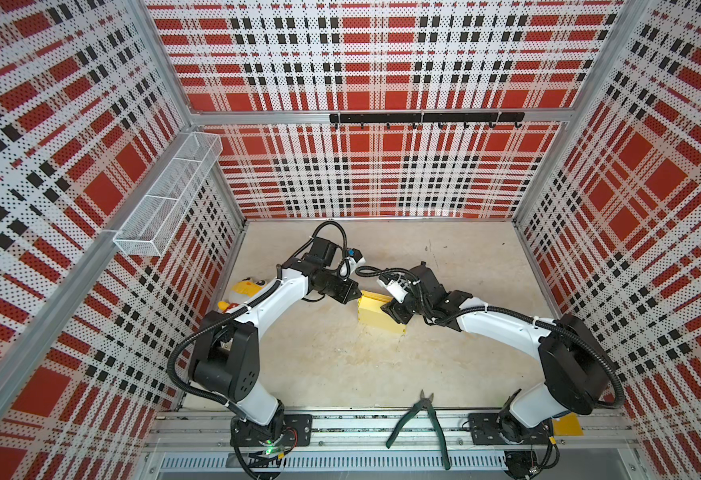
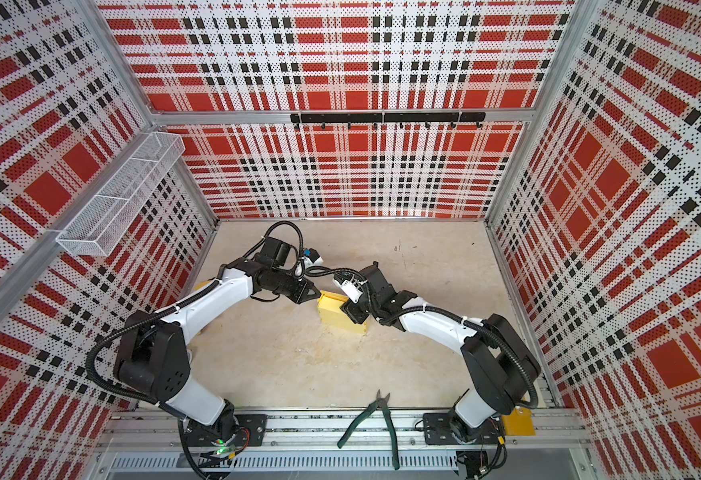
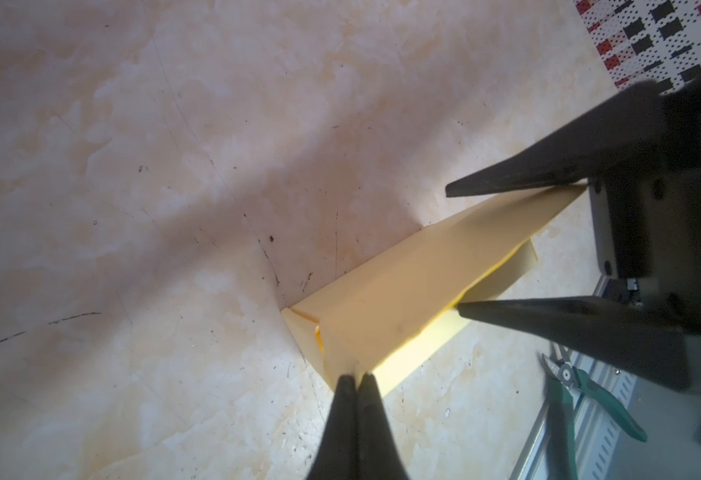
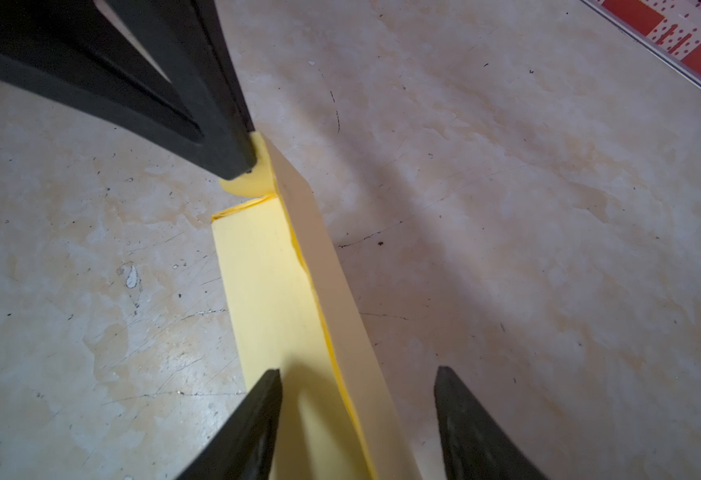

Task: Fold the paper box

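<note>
Enclosure: plaid walls (image 1: 382, 178) around the table (image 1: 332, 365). The left arm (image 1: 274, 296) and right arm (image 1: 502, 328) both reach in to mid-table. A mesh basket (image 1: 166, 195) hangs on the left wall and a hook rail (image 1: 423, 118) on the back wall. Green cutters (image 2: 383, 405) lie on the front rail, well apart from the work.

Task item: the paper box (image 1: 371, 316) sits mid-table between the grippers, partly folded, one long flap raised. The right wrist hides its right end in both top views. A yellow toy (image 1: 245, 287) lies near the left wall, half hidden behind the left arm.

The left gripper (image 3: 355, 380) is fully closed, tips against the rounded tab (image 4: 243, 187) at the box's end; can't tell if it pinches card. The right gripper (image 4: 357, 372) has its fingers spread, straddling the raised flap, gripping nothing.
</note>
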Motion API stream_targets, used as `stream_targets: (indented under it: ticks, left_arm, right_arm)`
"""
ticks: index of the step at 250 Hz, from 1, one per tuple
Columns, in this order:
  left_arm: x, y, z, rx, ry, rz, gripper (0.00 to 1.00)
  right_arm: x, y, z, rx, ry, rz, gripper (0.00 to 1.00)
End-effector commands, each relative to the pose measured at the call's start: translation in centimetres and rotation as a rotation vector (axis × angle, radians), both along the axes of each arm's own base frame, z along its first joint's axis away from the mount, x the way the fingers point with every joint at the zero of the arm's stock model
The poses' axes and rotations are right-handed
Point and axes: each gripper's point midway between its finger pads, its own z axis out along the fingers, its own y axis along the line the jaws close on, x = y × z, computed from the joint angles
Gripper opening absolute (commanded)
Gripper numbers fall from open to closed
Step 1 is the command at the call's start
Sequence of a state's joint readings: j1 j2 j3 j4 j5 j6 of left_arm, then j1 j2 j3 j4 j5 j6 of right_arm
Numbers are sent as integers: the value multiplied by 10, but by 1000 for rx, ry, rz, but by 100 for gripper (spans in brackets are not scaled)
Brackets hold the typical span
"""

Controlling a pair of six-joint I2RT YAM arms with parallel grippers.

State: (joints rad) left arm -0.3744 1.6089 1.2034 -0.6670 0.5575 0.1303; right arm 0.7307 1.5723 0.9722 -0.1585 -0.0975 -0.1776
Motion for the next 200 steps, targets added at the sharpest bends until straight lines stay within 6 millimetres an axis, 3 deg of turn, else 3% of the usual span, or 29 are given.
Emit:
stream_targets:
  ticks: [1,46,96,200]
  left_arm:
    - [1,-13,25,-97,16,-8,0]
    - [0,-17,24,-122,51,5,0]
    - [0,-12,8,-107,61,38,0]
    - [-1,-6,-7,-90,63,71,0]
  right_arm:
    - [-7,-11,-34,-135,41,12,61]
    - [-6,-11,-34,-135,37,9,61]
    - [-5,-10,-31,-127,32,6,61]
    - [-3,-9,-20,-99,11,-6,61]
